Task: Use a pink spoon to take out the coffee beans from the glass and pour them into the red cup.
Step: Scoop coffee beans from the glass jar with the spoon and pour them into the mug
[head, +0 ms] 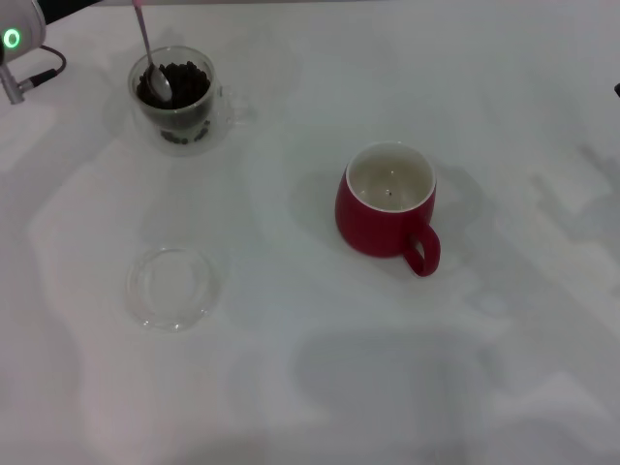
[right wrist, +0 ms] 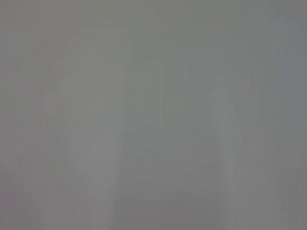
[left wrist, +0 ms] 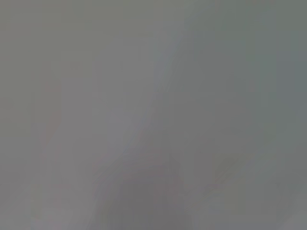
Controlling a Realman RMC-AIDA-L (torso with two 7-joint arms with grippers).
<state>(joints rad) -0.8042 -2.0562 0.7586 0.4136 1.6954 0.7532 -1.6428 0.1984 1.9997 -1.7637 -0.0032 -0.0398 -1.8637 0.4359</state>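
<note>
We see a pink-handled metal spoon [head: 150,58] at the top of dark coffee beans [head: 179,82] inside a clear glass [head: 174,97]; neither gripper's jaws are visible, so we cannot tell their state.

The far-left part of the white tabletop [head: 291,387] is occupied by a small clear double-walled glass [head: 175,97] filled with dark coffee beans [head: 179,82]. The way down into the glass is partly blocked by a metal teaspoon with a pale pink handle [head: 147,53], whose bowl is in plain view at the top of the beans and whose handle leans up and away. A grey arm segment with a green light [head: 15,44] is seen at the far-left corner, beside the glass. A rounded dark red mug [head: 386,208] stands right of centre, its mouth unobstructed from above. A shallow clear round glass dish [head: 172,287] lies near left. Bare table is left between these three.
</note>
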